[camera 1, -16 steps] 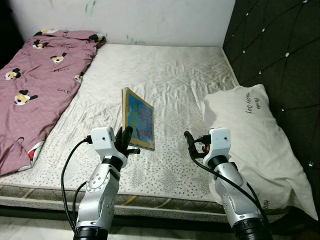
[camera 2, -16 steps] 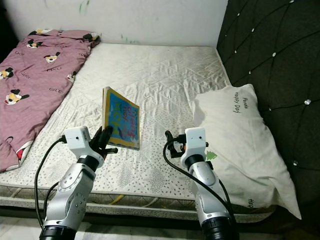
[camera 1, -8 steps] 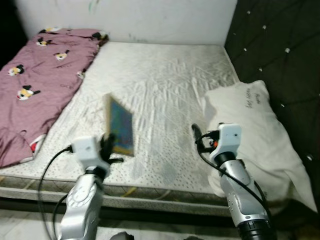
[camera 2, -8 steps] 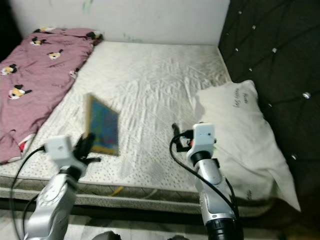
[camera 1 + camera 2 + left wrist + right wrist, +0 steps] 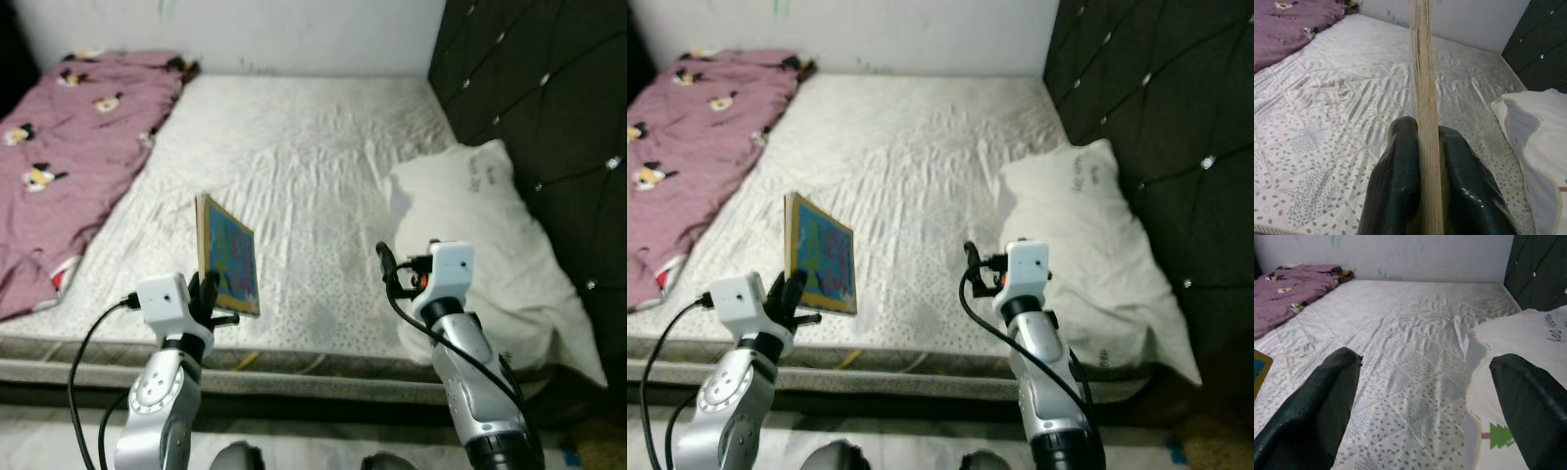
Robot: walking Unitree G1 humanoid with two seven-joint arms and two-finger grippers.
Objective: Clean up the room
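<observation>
Low in the left of the frame, the left claw grips a colourful picture book by its lower edge, holding it upright above the near edge of the mattress. From the wrist camera the two black fingers press flat on either side of the book's thin page block, so it stands on edge rather than drooping; a pinch at the bottom corner seems a sensible way to carry something this flat and stiff. Lower right of centre, the right claw hangs free over the mattress, its fingers spread wide with nothing between them, perhaps kept ready for the next item. A white pillow lies at the right of the bed against the dark padded headboard, and a pink printed blanket is bunched at the upper left. Judging by the task, the book is probably being carried off the bed to be put away.
</observation>
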